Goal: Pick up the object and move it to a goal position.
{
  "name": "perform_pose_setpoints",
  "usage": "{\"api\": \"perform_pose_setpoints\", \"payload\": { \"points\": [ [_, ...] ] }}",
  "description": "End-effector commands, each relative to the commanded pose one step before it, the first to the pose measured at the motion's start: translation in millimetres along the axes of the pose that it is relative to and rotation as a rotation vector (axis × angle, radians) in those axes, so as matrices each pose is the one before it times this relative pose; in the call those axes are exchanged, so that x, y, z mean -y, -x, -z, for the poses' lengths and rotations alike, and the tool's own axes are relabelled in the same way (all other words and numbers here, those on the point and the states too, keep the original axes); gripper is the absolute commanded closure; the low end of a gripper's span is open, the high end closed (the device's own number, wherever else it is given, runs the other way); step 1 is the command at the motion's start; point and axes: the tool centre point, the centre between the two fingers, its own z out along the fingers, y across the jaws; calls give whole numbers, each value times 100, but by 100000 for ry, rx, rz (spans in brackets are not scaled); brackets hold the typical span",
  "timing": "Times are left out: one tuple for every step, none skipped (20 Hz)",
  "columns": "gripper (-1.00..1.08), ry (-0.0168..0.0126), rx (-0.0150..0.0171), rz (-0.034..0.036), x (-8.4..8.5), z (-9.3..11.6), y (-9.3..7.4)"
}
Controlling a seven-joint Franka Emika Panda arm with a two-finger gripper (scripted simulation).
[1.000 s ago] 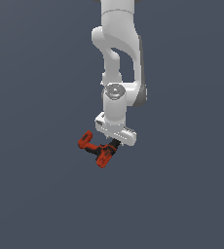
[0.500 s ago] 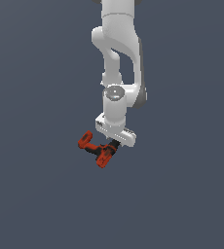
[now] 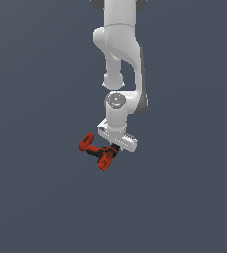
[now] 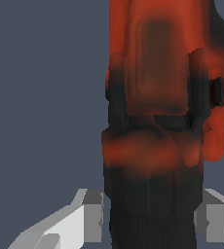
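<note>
The red-orange drill (image 3: 98, 153) with black bands lies on the ground under the white arm's hand in the exterior view, tilted, its boxy red end toward the exterior view's left. My gripper (image 3: 113, 149) is open around the drill's body. In the wrist view the drill (image 4: 158, 97) fills most of the picture, its black ribbed part sitting between my two pale fingers (image 4: 92, 214). The fingertips themselves are in view on either side of the drill.
The white arm (image 3: 119, 64) comes down from the top of the exterior view. All around is a plain dark grey-blue ground with no other objects or edges in sight.
</note>
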Motion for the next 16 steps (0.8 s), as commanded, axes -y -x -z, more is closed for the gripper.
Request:
{"api": "perform_pose_setpoints", "payload": {
  "points": [
    [108, -1, -51, -77, -32, -104, -28],
    [108, 0, 0, 0, 0, 0, 0],
    [108, 0, 0, 0, 0, 0, 0],
    [108, 0, 0, 0, 0, 0, 0],
    [108, 0, 0, 0, 0, 0, 0],
    [108, 0, 0, 0, 0, 0, 0],
    [108, 0, 0, 0, 0, 0, 0],
    [108, 0, 0, 0, 0, 0, 0],
    [108, 0, 0, 0, 0, 0, 0],
    [108, -103, -30, 87, 90, 94, 34],
    [108, 0, 0, 0, -9, 27, -8],
    [108, 0, 0, 0, -26, 80, -24],
    [108, 0, 0, 0, -43, 133, -40],
    [108, 0, 0, 0, -60, 186, -57],
    [108, 0, 0, 0, -77, 240, -73],
    [108, 0, 0, 0, -95, 295, -90]
  ]
}}
